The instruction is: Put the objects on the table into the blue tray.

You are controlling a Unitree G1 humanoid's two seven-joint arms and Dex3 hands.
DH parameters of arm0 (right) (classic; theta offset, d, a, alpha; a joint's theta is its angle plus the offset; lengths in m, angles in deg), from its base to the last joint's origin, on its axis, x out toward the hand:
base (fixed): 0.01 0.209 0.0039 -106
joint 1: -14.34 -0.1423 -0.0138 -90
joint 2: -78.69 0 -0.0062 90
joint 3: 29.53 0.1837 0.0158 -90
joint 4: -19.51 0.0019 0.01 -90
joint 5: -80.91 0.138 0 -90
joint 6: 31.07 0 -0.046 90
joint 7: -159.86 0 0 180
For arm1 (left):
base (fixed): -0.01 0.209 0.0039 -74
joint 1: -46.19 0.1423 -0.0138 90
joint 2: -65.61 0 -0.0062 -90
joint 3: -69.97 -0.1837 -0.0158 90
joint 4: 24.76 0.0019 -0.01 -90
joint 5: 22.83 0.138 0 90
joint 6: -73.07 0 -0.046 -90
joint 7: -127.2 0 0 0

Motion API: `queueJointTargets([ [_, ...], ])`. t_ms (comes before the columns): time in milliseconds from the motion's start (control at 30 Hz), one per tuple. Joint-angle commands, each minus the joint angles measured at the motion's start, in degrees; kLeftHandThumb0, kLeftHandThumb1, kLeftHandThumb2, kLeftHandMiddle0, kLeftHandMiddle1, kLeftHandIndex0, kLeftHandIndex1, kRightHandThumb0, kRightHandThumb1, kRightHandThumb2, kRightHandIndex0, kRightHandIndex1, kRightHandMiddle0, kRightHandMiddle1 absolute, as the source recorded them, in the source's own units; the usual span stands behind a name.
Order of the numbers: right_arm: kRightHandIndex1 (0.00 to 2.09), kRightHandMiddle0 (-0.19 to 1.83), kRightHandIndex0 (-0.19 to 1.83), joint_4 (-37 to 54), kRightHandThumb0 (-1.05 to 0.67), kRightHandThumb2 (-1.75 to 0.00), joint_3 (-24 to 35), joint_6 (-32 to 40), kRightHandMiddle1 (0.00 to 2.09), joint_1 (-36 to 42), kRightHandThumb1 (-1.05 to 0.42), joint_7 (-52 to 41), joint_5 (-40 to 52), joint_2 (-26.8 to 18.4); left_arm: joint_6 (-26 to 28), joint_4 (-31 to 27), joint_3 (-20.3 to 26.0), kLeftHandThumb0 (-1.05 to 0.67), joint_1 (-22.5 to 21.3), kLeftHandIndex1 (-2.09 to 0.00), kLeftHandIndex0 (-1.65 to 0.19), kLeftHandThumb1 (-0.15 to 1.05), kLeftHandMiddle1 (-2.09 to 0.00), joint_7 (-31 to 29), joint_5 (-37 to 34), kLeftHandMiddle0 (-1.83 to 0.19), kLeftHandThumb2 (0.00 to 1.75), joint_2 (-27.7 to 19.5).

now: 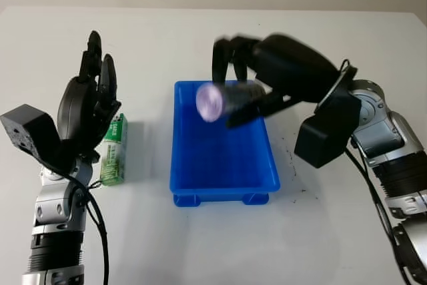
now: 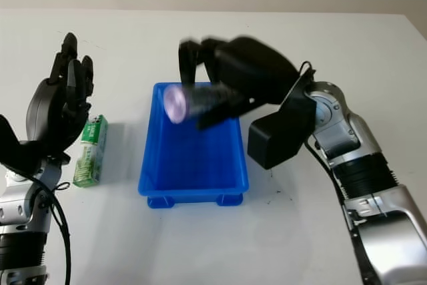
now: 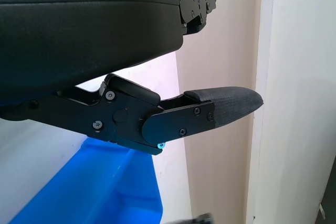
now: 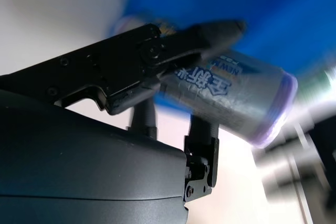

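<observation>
the right hand (image 1: 257,85) is gripping a silver can (image 1: 223,100) above the blue tray (image 1: 223,181), the can lying sideways, long axis pointing toward the left hand (image 1: 90,108); that hand is hanging open beside the green box (image 1: 114,149) on the table.

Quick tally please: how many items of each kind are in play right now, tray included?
Blue tray: 1
Can, held over the tray by the right hand: 1
Green box on the table beside the tray, next to the open left hand: 1
Total: 3
</observation>
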Motion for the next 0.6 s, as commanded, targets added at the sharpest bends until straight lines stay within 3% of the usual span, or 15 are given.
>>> queueJointTargets([
  [0,0.34,-0.1,-0.12,2.67,-0.98,-0.44,0.36,2.0,0.42,-1.23,-1.05,-3.03,-0.18,-1.55,-0.09,-0.97,0.27,-0.74,0.8,0.0,0.19,1.05,-0.02,0.11,0.39,0.19,0.63,-0.29],
  [67,0.08,-0.16,-0.18,3.92,-1.0,-0.51,1.04,3.2,0.12,-0.94,-1.05,-4.56,-0.36,-1.99,-0.05,-0.85,0.35,-0.74,0.75,0.0,0.19,1.05,-0.02,-0.01,0.26,0.19,0.62,-0.3],
  [133,0.02,-0.18,-0.19,4.75,-1.01,-0.57,2.05,3.5,0.03,-0.76,-1.05,-4.48,-0.33,-2.27,0.13,-0.81,0.32,-0.75,0.71,0.0,0.19,1.05,-0.02,-0.27,0.06,0.19,0.62,-0.33],
  [267,0.0,-0.19,-0.19,3.3,-1.01,-0.66,7.97,2.28,0.0,0.91,-1.05,3.59,3.34,0.19,0.17,-0.78,0.19,-0.74,0.64,0.0,0.19,1.05,-0.02,-0.3,0.04,0.19,0.62,-0.04],
  [400,0.0,-0.19,-0.19,-0.14,-0.93,-0.75,16.67,3.61,0.0,2.79,-1.05,14.21,11.61,5.81,0.25,-0.94,-0.02,-0.74,0.54,0.0,0.19,1.05,-0.02,0.23,0.38,0.19,0.62,0.2],
  [567,0.0,-0.19,-0.19,1.58,-0.87,-0.75,24.2,16.78,0.0,7.33,-1.05,20.03,20.97,11.1,-0.03,-0.51,0.27,-0.74,0.43,0.0,0.19,1.05,-0.03,0.18,0.27,0.19,0.61,0.02],
])
